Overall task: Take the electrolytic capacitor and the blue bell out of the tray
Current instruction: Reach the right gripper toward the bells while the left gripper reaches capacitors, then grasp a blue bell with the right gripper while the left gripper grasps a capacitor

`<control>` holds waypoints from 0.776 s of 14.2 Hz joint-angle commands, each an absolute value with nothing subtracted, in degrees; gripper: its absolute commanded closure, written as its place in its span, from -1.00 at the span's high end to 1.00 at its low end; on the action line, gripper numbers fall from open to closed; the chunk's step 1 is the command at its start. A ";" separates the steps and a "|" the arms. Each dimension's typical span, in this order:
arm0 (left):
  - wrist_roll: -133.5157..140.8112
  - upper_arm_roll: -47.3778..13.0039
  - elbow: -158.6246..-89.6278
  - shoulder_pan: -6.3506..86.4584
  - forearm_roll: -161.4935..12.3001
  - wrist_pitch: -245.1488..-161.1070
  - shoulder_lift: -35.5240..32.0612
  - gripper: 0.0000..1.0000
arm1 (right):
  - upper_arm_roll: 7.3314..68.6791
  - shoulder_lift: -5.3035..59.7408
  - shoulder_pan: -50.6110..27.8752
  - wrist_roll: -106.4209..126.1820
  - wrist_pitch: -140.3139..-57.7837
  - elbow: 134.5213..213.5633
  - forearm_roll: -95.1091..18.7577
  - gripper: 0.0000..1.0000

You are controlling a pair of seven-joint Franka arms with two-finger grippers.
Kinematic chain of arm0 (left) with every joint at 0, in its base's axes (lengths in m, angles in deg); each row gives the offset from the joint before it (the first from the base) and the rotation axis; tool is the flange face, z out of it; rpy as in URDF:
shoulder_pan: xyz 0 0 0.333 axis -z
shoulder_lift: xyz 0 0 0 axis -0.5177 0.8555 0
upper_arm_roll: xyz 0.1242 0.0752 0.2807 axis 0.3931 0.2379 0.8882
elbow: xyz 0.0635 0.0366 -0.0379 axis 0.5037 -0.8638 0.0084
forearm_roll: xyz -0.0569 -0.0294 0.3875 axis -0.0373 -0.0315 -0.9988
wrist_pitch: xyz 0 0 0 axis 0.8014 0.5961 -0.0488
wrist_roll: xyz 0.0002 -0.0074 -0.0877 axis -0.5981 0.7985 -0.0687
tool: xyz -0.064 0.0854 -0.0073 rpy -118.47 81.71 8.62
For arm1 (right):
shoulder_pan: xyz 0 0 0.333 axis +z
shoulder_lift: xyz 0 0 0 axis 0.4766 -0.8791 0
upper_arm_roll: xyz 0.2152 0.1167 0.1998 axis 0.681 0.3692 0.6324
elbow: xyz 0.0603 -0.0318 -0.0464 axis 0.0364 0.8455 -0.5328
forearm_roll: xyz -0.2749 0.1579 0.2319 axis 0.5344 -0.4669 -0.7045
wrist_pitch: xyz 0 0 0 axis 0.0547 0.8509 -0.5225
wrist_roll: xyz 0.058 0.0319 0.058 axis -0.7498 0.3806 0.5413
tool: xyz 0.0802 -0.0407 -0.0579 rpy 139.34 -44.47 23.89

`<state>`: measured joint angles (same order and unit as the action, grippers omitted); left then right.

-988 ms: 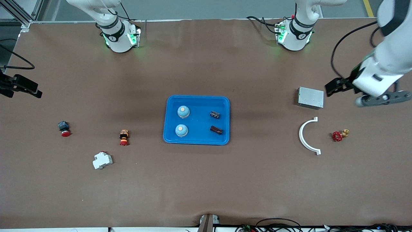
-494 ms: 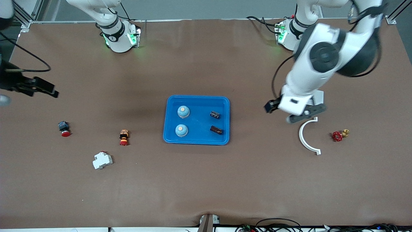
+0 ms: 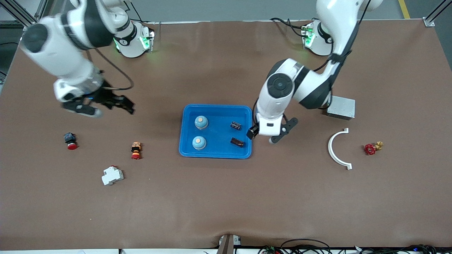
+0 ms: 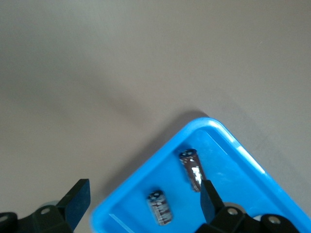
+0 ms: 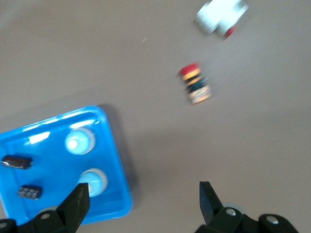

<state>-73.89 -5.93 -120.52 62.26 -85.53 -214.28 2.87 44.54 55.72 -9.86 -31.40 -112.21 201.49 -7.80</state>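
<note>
Reaching stage: hung the left claw (image 3: 255, 133) over the tray's (image 3: 216, 154) edge at the left arm's end, fingers spread wide, nothing held.
Right claw (image 3: 118, 105): hung over bare worktop (image 3: 226, 204) toward the right arm's end, well apart from the tray, fingers (image 5: 77, 204) likewise wide open and empty.
Task items: lay inside the tray, two dark capacitors (image 3: 237, 142) on the left arm's side, two blue bells (image 3: 199, 142) on the right arm's side; nothing lifted yet.
Judged reason for placement: seemingly split the work by reach, each claw nearest its own kind of item, opened wide ahead of a descent.
Left wrist view: showed both capacitors (image 4: 193, 168) between the open fingers (image 4: 77, 201), lying flat.
Surroundings: red pushbutton (image 3: 70, 140), orange-and-red switch (image 3: 136, 150), white breaker (image 3: 112, 175), grey metal box (image 3: 341, 107), white curved piece (image 3: 348, 165), red valve (image 3: 370, 148), all outside the tray.
Obstructions: raised rim close beside the nearer capacitor; otherwise none noted.
</note>
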 commanded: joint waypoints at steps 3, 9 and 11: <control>-84.81 -5.28 -114.85 66.86 -86.57 -217.27 11.40 1.00 | 43.63 40.35 0.87 -46.90 -128.51 200.72 -8.27 1.00; -91.14 -5.28 -115.38 70.20 -86.66 -217.54 14.92 0.95 | 43.28 27.49 9.76 -59.48 -137.58 196.13 -7.48 1.00; -91.50 -5.28 -115.38 70.38 -86.66 -217.54 15.62 0.88 | 43.10 25.55 10.99 -60.97 -139.25 195.87 -7.48 1.00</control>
